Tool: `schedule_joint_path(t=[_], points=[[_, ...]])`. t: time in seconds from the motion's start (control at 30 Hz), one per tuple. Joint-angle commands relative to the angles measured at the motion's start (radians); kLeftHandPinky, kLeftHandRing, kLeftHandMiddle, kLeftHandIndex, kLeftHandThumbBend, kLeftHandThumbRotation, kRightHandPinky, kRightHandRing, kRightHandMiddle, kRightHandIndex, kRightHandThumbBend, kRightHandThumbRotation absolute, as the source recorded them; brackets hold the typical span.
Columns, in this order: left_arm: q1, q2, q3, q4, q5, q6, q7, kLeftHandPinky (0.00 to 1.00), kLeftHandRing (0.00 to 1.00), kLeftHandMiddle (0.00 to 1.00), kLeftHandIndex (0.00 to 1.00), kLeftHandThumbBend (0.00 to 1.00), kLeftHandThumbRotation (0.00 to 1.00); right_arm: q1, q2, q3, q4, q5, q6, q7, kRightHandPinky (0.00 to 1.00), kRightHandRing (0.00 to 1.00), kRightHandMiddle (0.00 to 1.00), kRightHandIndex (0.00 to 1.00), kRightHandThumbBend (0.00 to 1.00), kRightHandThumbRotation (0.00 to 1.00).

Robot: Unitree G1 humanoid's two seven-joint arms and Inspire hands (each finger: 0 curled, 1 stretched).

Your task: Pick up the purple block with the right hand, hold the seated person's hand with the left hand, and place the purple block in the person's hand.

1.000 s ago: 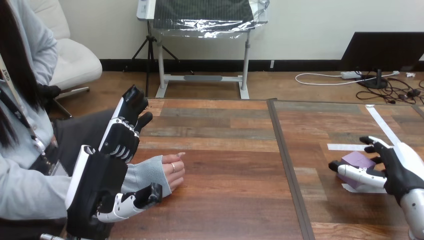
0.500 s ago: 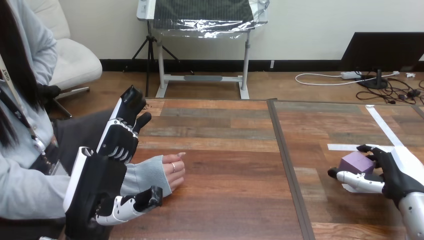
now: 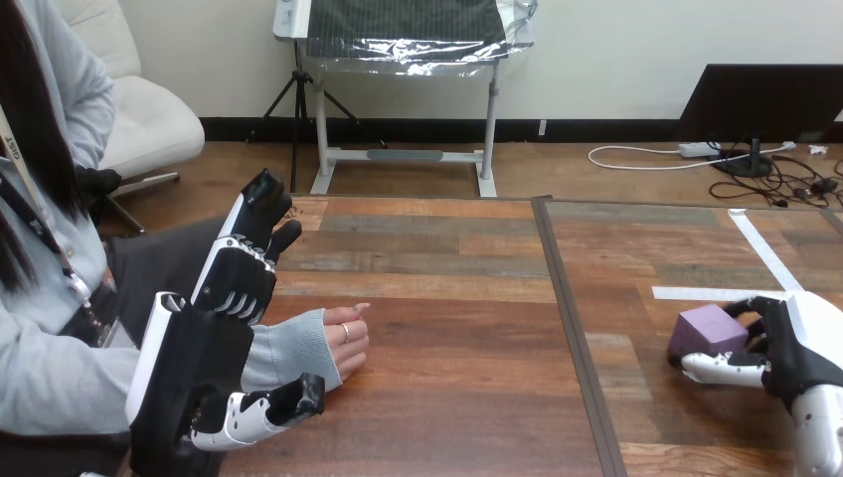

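Note:
The purple block (image 3: 707, 331) sits at the table's right, near the front. My right hand (image 3: 795, 348) is curled round it, thumb along its near side and fingers (image 3: 748, 306) behind its far side, and it is still closing on the block. At the left, my left hand (image 3: 194, 363) stands on edge and open, its fingers (image 3: 244, 253) straight and pointing away. Its thumb (image 3: 260, 411) lies on the near side of the person's grey sleeve (image 3: 288, 346). The person's hand (image 3: 345, 341) rests on the table just past my palm, loosely curled. I cannot tell whether my hand touches the sleeve.
A dark seam (image 3: 574, 333) runs front to back down the wooden table (image 3: 447, 397). White tape strips (image 3: 696, 293) lie on the right half beyond the block. The person sits at the left edge.
My right hand is closing its fingers and thumb round the purple block, which has shifted slightly toward me. The left hand and the person's hand have stayed put.

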Motion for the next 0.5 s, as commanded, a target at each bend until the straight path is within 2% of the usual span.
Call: schedule_joint_path(t=[0.0,0.27,0.47], points=[[-0.023,-0.013,-0.021,-0.065,-0.023,0.005,-0.005,0.94,0.98,0.99,0.96,1.0,0.57,-0.052,0.023,0.022,-0.003,-0.017,0.045,-0.036,0.24,0.31,0.4,0.49,0.8,0.14],[-0.021,-0.02,-0.028,-0.074,-0.022,-0.006,-0.006,0.94,0.98,0.99,0.96,1.0,0.56,-0.059,0.026,0.029,0.001,-0.018,0.082,-0.075,0.13,0.2,0.3,0.39,0.77,0.04],[-0.019,-0.028,-0.034,-0.078,-0.02,-0.012,-0.002,0.94,0.98,0.99,0.96,1.0,0.55,-0.065,0.021,0.03,0.005,-0.018,0.098,-0.08,0.08,0.15,0.25,0.35,0.76,0.01]])
